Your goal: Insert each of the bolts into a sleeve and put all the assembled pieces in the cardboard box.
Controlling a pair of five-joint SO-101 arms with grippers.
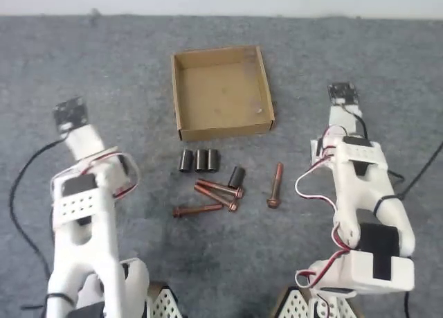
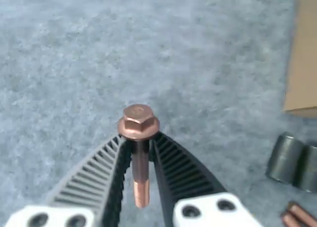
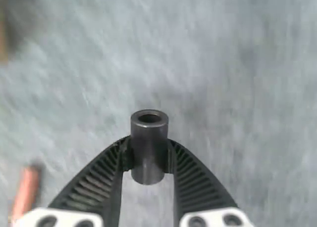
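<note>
— What's on the grey felt bench (image 1: 124, 62)?

— The cardboard box (image 1: 225, 131) sits open at the far middle. Nearer me, three sleeves (image 1: 199, 160) stand in a row, with a fourth sleeve (image 1: 237, 176) lying just beside four loose bolts (image 1: 216, 190).

— And your tools?

— My left tool (image 2: 140, 140) pinches a copper bolt (image 2: 139, 122) just under its hex head. My right tool (image 3: 148, 147) pinches a black sleeve (image 3: 148, 130), its open bore pointing away from my wrist.
</note>
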